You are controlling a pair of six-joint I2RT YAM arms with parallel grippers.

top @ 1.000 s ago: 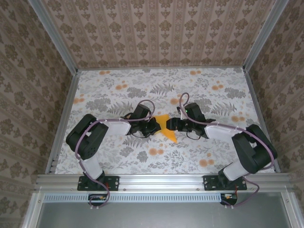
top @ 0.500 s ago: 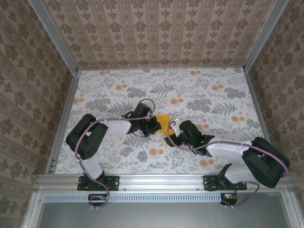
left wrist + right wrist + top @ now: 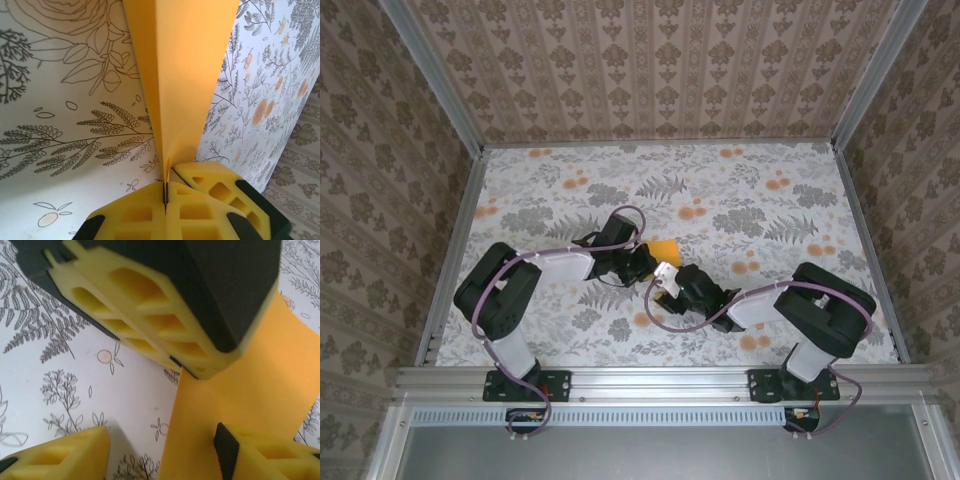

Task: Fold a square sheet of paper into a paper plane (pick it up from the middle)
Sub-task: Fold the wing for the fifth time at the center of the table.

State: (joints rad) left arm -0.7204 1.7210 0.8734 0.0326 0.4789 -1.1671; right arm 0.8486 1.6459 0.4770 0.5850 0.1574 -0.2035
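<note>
A robotics test cell dressed up as a home, not a lived-in room. The table (image 3: pixel 570 170) wears a floral cloth, and brown damask wallpaper covers the back wall (image 3: pixel 660 70) at 12 o'clock and the side walls at 9 (image 3: pixel 370 200) and 3 o'clock (image 3: pixel 920 180). These are flat panels held in bare aluminium posts (image 3: pixel 430 75), forming a booth open at the top. At 6 o'clock an aluminium rail (image 3: pixel 650 378) carries the bolted bases of the left arm (image 3: pixel 525 383) and the right arm (image 3: pixel 798 383). Purple cables (image 3: pixel 542 405) loop from them, beside a slotted cable duct (image 3: pixel 650 415).
</note>
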